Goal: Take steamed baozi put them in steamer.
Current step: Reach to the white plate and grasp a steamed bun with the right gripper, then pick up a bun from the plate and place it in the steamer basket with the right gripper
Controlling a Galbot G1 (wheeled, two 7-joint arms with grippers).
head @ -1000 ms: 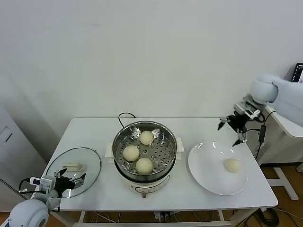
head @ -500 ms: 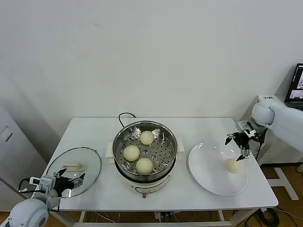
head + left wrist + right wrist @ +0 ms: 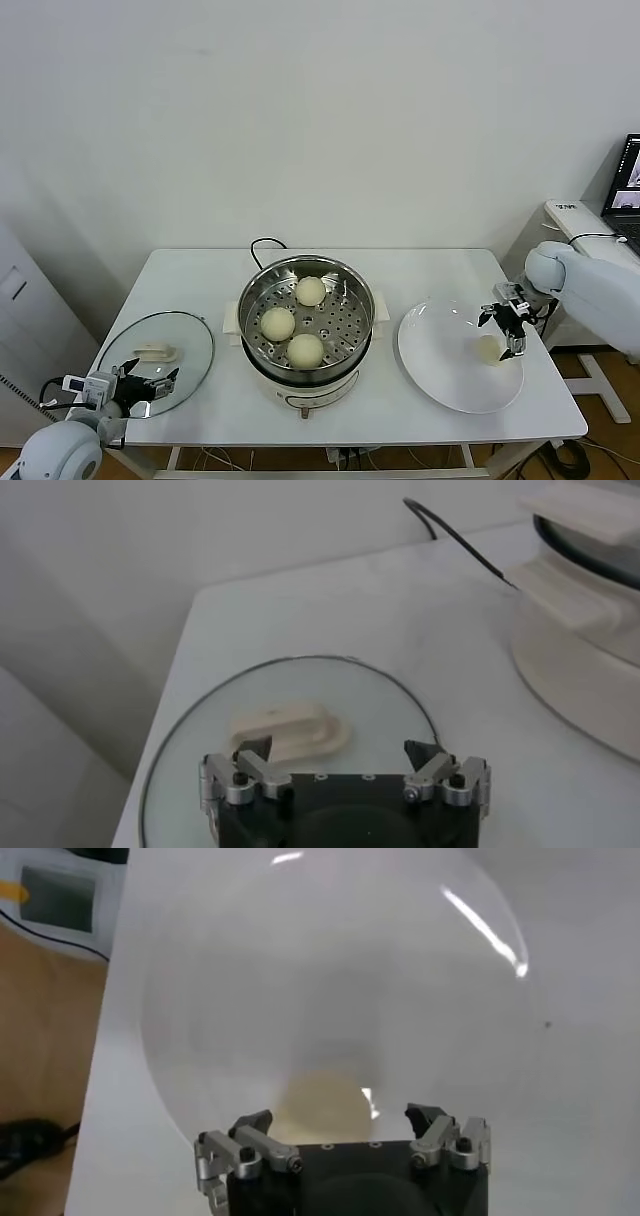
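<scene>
Three cream baozi (image 3: 309, 291) (image 3: 277, 323) (image 3: 305, 350) lie on the perforated tray of the shiny steel steamer (image 3: 262, 292) at the table's middle. A fourth baozi (image 3: 488, 349) lies on the white plate (image 3: 440, 360) at the right; in the right wrist view it (image 3: 322, 1104) sits between the fingers. My right gripper (image 3: 503, 330) is open and hovers just over this baozi. My left gripper (image 3: 148, 383) is open and empty at the front left, over the glass lid (image 3: 190, 350).
The glass lid with its white handle (image 3: 288, 729) lies flat at the table's front left. A black cord (image 3: 262, 243) runs behind the steamer. A second white table with a laptop (image 3: 628, 185) stands at the far right.
My right gripper has come down and toward me from above the plate's far rim to just over the baozi on the plate. The left arm has not moved.
</scene>
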